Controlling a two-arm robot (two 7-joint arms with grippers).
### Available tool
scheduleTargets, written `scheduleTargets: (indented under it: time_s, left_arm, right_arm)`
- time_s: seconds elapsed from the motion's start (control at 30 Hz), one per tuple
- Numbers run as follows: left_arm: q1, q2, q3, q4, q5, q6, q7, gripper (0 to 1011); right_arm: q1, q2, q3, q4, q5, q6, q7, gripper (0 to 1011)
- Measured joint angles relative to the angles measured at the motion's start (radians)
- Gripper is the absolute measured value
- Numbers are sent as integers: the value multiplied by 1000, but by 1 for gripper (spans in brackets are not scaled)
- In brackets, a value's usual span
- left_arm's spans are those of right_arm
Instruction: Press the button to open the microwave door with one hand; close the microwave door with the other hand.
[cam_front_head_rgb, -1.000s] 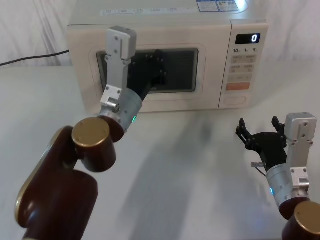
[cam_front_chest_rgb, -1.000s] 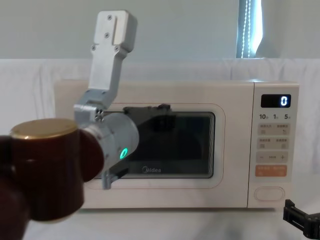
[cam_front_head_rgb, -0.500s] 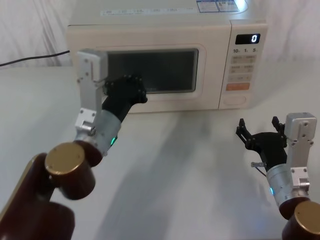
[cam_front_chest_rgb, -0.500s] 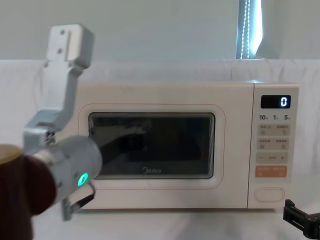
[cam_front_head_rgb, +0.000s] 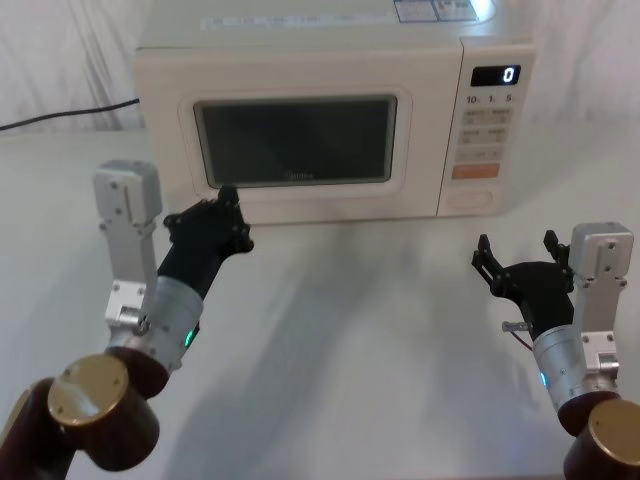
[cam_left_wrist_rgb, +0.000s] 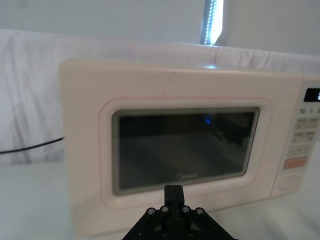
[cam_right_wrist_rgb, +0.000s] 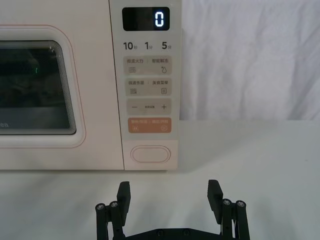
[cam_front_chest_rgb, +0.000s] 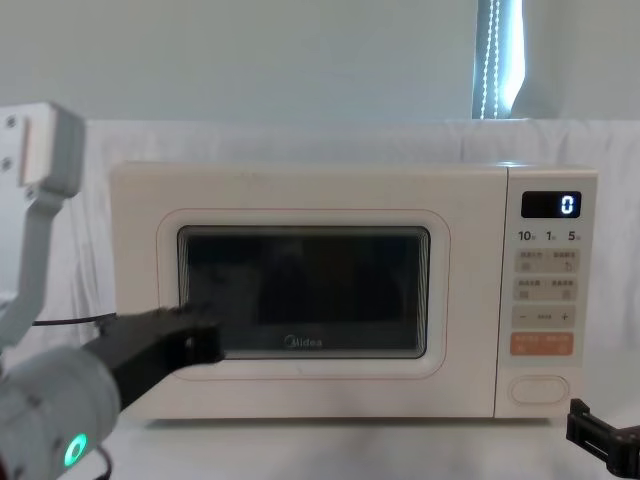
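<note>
The cream microwave (cam_front_head_rgb: 300, 50) stands at the back of the table with its display reading "0". Its door (cam_front_head_rgb: 295, 140) lies flush and closed, dark window facing me. The wide plain button (cam_front_head_rgb: 470, 198) sits at the bottom of the control panel, below the orange key; in the right wrist view the button (cam_right_wrist_rgb: 150, 153) is straight ahead. My left gripper (cam_front_head_rgb: 228, 200) is shut and empty, just off the door's lower left corner, apart from it. My right gripper (cam_front_head_rgb: 516, 250) hovers open and empty over the table, in front of the panel and well short of it.
A black power cable (cam_front_head_rgb: 60, 115) runs off to the left behind the microwave. White cloth covers the table (cam_front_head_rgb: 350, 330) and the backdrop. Open table surface lies between the two arms in front of the microwave.
My left arm has drawn back from the door window, down and to the left, towards me. The door stays closed. The right arm has not moved.
</note>
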Motion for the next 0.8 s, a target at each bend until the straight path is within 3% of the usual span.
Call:
scheduleTargets:
  time_s: [0.5,0.8]
  left_arm:
    - [127,-2,-59,-45,5,-54,39,0]
    - [150,-9,-86,-48,-7,-64,38,0]
  right_arm:
    - [0,0,0,0,0,0,0,1000]
    - [0,0,0,0,0,0,0,1000]
